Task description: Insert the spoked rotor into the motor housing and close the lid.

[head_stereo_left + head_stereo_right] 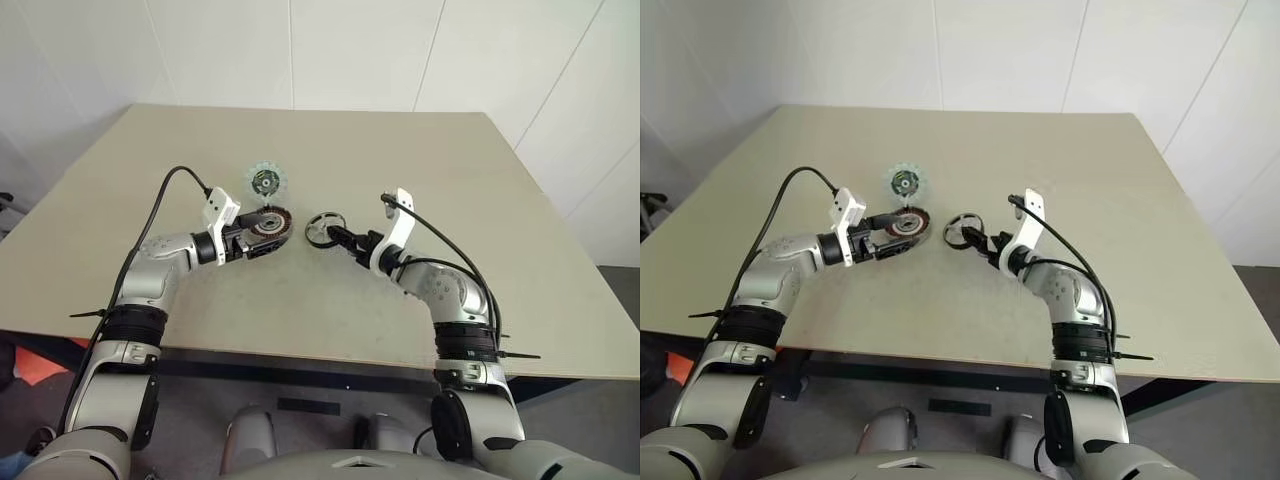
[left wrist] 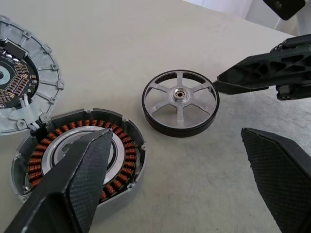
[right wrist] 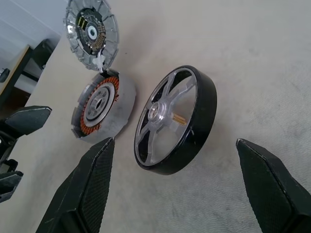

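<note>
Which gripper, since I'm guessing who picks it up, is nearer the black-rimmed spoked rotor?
Right. The right gripper sits just beside the spoked rotor, jaws open toward it; the left gripper is by the motor housing, farther from the rotor.

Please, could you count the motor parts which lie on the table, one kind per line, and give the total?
Black-rimmed spoked rotor: 1
Grey motor housing with copper windings: 1
Pale toothed lid: 1
Total: 3
</note>
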{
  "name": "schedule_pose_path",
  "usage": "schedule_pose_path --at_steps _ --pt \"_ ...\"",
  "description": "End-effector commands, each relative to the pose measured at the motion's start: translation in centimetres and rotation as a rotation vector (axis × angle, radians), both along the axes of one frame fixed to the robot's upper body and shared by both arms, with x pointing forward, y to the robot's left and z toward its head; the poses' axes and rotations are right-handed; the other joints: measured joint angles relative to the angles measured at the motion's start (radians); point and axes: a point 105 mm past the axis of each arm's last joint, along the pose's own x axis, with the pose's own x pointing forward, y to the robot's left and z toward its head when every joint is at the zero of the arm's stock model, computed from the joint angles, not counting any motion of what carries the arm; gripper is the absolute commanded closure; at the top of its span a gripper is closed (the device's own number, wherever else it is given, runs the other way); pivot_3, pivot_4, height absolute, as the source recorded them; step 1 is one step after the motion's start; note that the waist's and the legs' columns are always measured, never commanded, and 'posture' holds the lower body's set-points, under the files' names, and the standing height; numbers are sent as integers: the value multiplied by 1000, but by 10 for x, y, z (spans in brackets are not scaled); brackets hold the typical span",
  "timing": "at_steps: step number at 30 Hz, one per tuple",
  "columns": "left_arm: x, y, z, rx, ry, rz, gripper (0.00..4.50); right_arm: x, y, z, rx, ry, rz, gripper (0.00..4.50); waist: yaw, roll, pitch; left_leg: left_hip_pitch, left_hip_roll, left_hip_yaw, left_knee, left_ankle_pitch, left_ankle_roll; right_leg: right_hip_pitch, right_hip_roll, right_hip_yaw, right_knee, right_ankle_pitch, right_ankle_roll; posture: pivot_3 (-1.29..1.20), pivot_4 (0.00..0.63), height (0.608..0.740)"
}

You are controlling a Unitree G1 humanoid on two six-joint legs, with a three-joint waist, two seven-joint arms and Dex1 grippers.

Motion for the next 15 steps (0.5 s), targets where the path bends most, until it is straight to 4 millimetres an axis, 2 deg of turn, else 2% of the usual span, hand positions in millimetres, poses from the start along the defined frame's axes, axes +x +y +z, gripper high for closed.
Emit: schedule_pose_path --at_steps 1,5,8,15 --pt "2 1 16 19 -73 -3 13 1 8 7 40 -18 22 0 0 0 0 0 0 0 0 0 0 0 0 0 0 0 0 0 0 740" --pt "3 1 16 21 -76 0 13 0 11 3 63 1 28 0 0 0 0 0 0 0 0 0 0 0 0 0 0 0 0 0 0 740" --pt "2 3 16 23 -78 5 0 2 13 1 82 11 31 529 0 0 0 0 0 0 0 0 0 0 0 0 0 0 0 0 0 740" --pt "1 4 15 26 -79 14 0 5 12 0 89 13 26 2983 -1 0 0 0 0 0 0 0 0 0 0 0 0 0 0 0 0 740"
